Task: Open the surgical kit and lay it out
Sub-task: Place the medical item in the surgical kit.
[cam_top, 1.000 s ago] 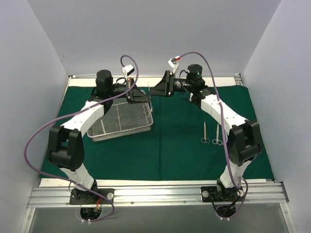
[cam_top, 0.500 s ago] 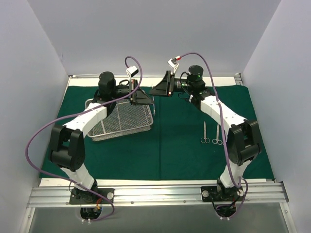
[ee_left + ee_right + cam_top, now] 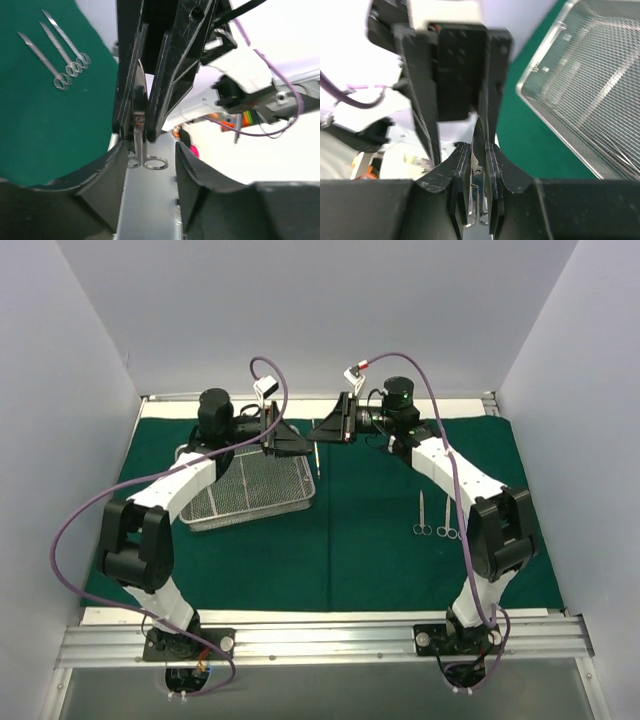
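Top external view: passed slim steel ring-handled instrument (image 3: 317,455) mid-air, beside rectangular silver wire-mesh tray (image 3: 240,490), above dark green cloth (image 3: 370,560). Clamped it narrowly in right gripper (image 3: 476,152); spread left gripper (image 3: 149,152) wide, empty. Judged handover just completed.

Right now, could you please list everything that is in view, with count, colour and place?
dark green cloth wrap: one, green, spread flat over the table.
rectangular silver wire-mesh tray: one, silver, on the cloth's left half.
slim steel ring-handled instruments: three, silver, side by side on the cloth's right half.
fourth steel instrument: one, silver, raised between the grippers, far middle.
purple cables: two, one along each arm.
right gripper: black, shut on the raised instrument.
left gripper: black, open, facing it.
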